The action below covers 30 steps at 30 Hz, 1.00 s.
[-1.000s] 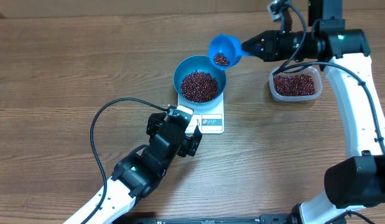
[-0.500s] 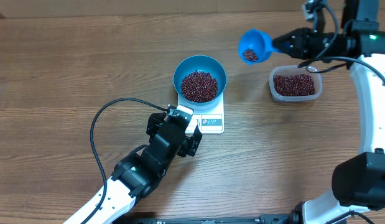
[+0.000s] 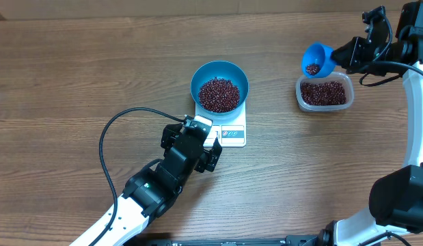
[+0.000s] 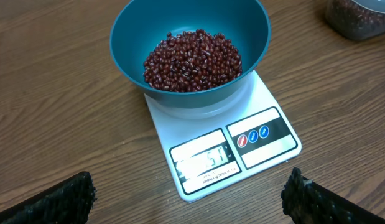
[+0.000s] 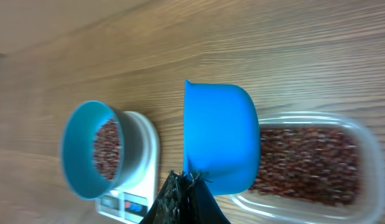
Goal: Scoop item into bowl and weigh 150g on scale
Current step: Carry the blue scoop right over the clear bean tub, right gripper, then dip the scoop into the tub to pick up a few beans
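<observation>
While right fingers (image 3: 349, 53) clamp the scoop (image 3: 318, 59) handle by the tub (image 3: 298, 96) | left fingers (image 4: 55, 202) wide, empty, bowl (image 4: 127, 37) on scale (image 4: 267, 140) just ahead | beans (image 4: 192, 59) loose, roll easily: keep scoop level

1. The bench (image 3: 74, 68) is mid-brown wood with darker streaky grain.
2. The bowl (image 3: 200, 76) is plain teal, and the beans (image 3: 219, 94) in it are dark red-brown with some pale flecks.
3. The scale (image 3: 238, 120) is white, and its black label strip (image 4: 253, 135) bears one red and two blue round marks.
4. The scoop (image 3: 322, 55) is plain bright blue.
5. The tub (image 3: 298, 96) is clear, with red-brown showing through.
6. The right arm (image 3: 417, 116) is white with black joints, and the cable (image 3: 105, 147) is black.
</observation>
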Available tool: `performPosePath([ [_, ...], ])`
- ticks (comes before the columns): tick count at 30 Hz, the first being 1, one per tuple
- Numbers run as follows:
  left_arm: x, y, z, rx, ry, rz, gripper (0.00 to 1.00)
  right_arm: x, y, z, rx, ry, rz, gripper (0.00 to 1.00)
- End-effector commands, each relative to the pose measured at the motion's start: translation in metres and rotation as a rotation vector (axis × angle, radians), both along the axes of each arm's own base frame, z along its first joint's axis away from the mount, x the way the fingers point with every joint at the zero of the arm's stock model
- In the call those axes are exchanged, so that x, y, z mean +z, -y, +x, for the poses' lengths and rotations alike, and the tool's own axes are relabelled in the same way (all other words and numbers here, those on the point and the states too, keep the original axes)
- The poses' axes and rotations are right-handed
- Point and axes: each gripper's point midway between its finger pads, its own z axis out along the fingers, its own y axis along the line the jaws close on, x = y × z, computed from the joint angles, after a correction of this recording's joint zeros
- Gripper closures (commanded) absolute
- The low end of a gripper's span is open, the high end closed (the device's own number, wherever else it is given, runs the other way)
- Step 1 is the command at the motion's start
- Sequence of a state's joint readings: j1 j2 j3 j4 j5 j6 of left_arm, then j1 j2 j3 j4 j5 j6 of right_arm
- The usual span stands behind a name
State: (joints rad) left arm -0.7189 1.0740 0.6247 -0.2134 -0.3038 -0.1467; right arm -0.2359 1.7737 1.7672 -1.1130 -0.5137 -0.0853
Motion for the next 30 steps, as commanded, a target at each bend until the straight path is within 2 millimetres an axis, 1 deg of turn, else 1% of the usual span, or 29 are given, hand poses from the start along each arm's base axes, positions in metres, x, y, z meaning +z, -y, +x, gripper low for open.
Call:
performPosePath([
  [1, -0.005, -0.005, 0.001, 0.008, 0.002, 0.032, 0.0, 0.018, 0.023, 0.0, -0.034, 0.058, -0.169, 0.96],
  [4, -0.005, -0.005, 0.001, 0.008, 0.002, 0.032, 0.0, 0.013, 0.038, -0.001, -0.064, 0.04, -0.255, 0.96],
  [6, -0.004, -0.005, 0.001, 0.009, 0.003, 0.031, 0.0, 0.011, 0.043, -0.002, -0.062, 0.035, -0.293, 0.96],
  [10, -0.005, -0.005, 0.001, 0.008, 0.002, 0.032, 0.0, 0.008, 0.046, -0.004, -0.023, 0.033, -0.356, 0.96],
  [14, -0.005, -0.005, 0.001, 0.009, 0.002, 0.031, 0.01, 0.004, 0.051, -0.006, -0.046, -0.005, -0.477, 0.96],
  [18, -0.004, -0.005, 0.001, 0.009, 0.003, 0.032, 0.0, 0.004, 0.047, -0.006, -0.057, -0.026, -0.614, 0.96],
  [21, -0.004, -0.005, 0.001, 0.008, 0.003, 0.031, 0.01, 0.006, 0.037, -0.005, -0.049, -0.026, -0.688, 0.96],
  [25, -0.005, -0.005, 0.001, 0.009, 0.002, 0.031, 0.01, 0.01, 0.028, -0.004, -0.048, -0.024, -0.781, 0.96],
  [30, -0.004, -0.005, 0.001, 0.008, 0.003, 0.031, 0.0, 0.014, 0.023, -0.005, -0.052, -0.02, -0.862, 0.96],
])
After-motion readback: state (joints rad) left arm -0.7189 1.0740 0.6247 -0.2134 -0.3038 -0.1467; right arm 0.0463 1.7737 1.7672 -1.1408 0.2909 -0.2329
